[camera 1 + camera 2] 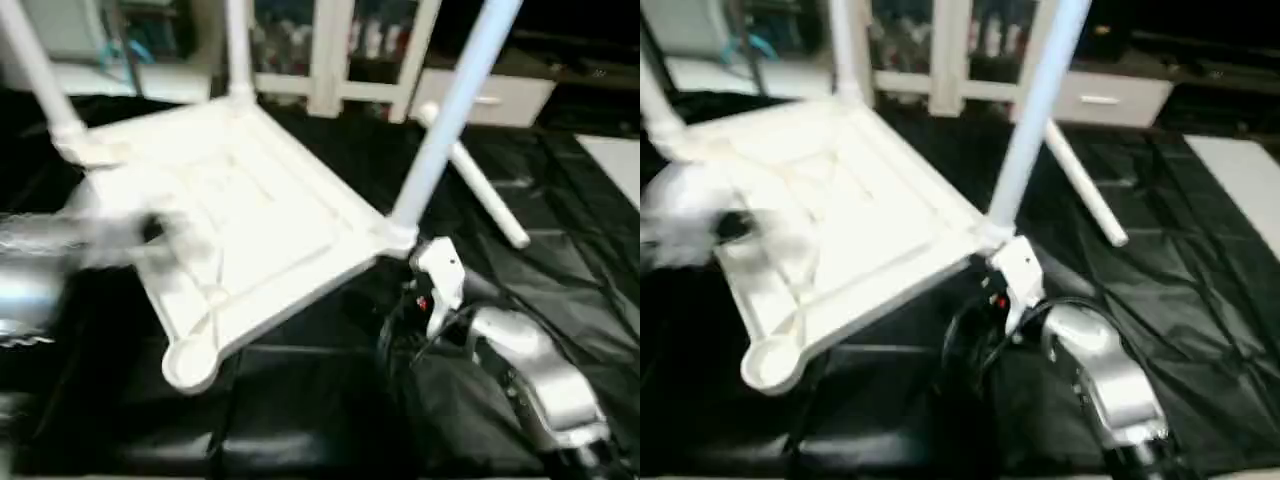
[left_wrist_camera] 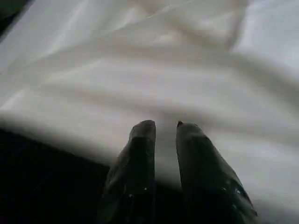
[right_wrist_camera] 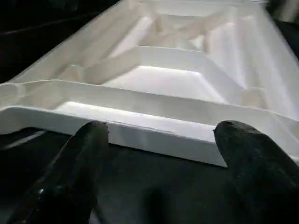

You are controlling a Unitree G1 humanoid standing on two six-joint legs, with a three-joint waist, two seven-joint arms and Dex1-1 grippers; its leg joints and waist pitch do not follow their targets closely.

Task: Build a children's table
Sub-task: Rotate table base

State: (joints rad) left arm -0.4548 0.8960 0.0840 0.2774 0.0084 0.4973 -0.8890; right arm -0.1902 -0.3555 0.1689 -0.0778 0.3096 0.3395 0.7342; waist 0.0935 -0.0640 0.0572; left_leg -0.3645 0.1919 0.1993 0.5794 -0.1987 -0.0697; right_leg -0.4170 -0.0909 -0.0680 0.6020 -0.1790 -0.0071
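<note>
The white table top [image 1: 250,210] lies upside down on black sheeting, ribs facing up. Three white legs stand in its corner sockets: one at the left [image 1: 35,70], one at the back [image 1: 238,50], one at the right [image 1: 450,110]. The nearest corner socket [image 1: 190,365] holds no leg. A fourth leg [image 1: 485,195] lies loose on the sheeting behind the right corner. My left gripper [image 2: 166,135] hovers over the top's left side, fingers close together with nothing between them. My right gripper [image 3: 161,130] is open, its fingers spread facing the top's rim [image 3: 154,135] below the right corner.
Black crinkled sheeting [image 1: 560,260] covers the work table around the white top. White furniture with a drawer [image 1: 480,95] runs along the back. A pale panel [image 1: 615,160] lies at the far right edge.
</note>
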